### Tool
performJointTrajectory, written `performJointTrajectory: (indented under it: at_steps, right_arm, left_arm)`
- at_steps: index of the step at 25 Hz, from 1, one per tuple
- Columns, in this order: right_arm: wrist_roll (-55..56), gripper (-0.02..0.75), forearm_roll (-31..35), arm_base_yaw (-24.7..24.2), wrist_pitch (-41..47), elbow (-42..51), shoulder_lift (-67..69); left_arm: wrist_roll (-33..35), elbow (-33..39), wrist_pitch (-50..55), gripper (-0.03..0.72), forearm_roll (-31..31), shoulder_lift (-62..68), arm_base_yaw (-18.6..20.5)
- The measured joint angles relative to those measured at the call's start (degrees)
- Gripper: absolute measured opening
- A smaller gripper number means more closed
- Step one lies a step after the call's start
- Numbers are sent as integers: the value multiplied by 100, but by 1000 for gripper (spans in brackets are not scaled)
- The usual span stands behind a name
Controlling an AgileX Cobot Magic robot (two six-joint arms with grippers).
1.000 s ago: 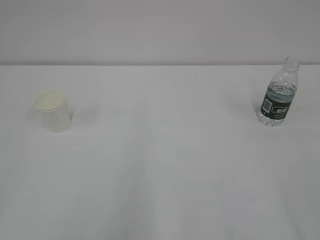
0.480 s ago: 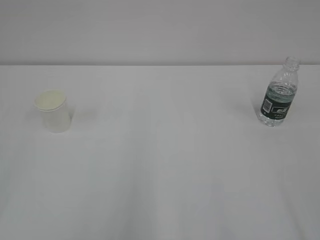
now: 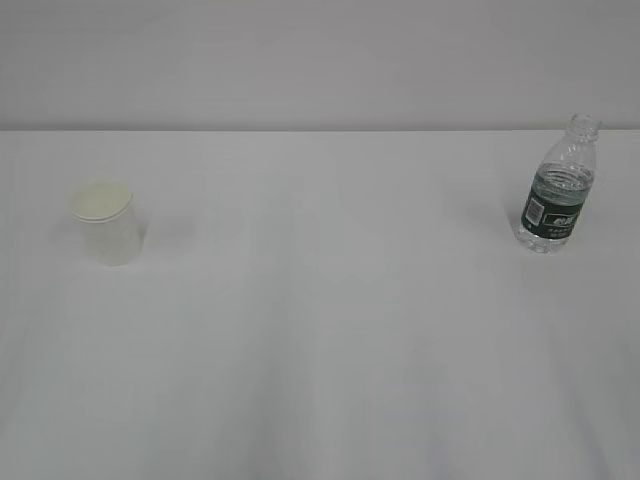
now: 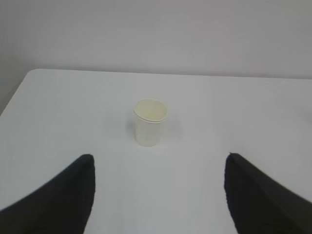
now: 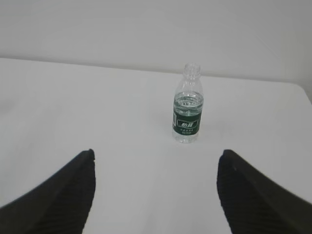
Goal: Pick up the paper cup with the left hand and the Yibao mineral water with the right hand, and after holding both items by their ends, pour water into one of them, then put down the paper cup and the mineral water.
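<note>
So the white table (image 3: 320, 330) is basically just two things: the paper cup (image 3: 104, 226) way over on the left side and the Yibao mineral water (image 3: 558, 186) way over on the right, near the back edge. They're well apart, with only bare tabletop between them, and a plain pale wall (image 3: 320, 60) runs behind. Nothing sits in the way of either one.

Compared with the shots from a second ago and half a second ago, I honestly can't spot a difference in the exterior view. Cup and bottle sit in the same spots, and neither arm shows there.

Both things stand upright. The cup's long axis is vertical, open mouth up, tapering down to its base on the table. The bottle is vertical too, open neck pointing up with no cap, dark green label band around the middle, and the water line shows just above that band.

In the wrist views, the left hand (image 4: 158, 190) has its jaws spread wide, holding nothing, with the cup (image 4: 150, 122) centred ahead of the gap and clear of both tips. Same for the right hand (image 5: 156, 187): jaws wide apart, empty, bottle (image 5: 188, 104) straight ahead and untouched.
</note>
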Motion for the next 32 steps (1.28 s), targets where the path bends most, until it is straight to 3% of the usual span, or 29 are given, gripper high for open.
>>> performJointTrajectory:
  at_steps: [8, 17, 32]
  right_arm:
    - [-336, 588, 11, 0, -706, 490, 58]
    - [-357, 588, 22, 0, -1032, 734, 72]
    - [-369, 588, 21, 0, -1732, 1187, 72]
  left_arm:
    - [13, 0, -9, 593, 10, 14, 0]
    - [738, 38, -162, 593, 10, 81, 0]
    - [1073, 908, -1387, 593, -127, 144, 0]
